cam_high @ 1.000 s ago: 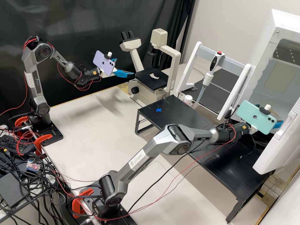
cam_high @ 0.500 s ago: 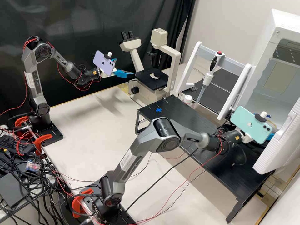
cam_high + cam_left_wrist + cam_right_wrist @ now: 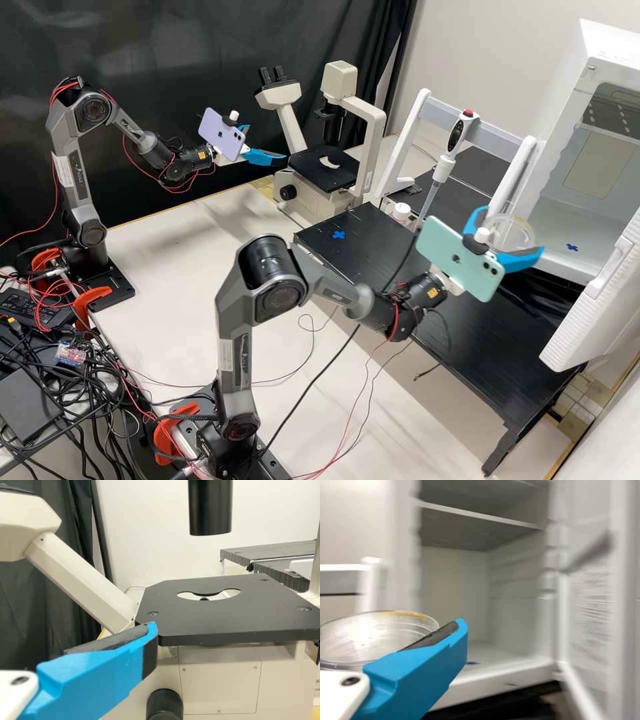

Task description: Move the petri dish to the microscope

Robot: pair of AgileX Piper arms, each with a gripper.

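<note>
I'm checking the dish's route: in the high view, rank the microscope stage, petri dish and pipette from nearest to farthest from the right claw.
From the right claw:
1. Petri dish, held in it.
2. Pipette, on the white frame, toward the microscope side.
3. Microscope stage, past the pipette, near the left claw.

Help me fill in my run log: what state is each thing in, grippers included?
Petri dish: held in the right gripper
Right gripper: closed on the dish
Left gripper: empty
Microscope stage: dish not yet on it
White cabinet door: open
Pipette: in its stand, tip down
Purple phone, mint phone: clamped on the arms
</note>
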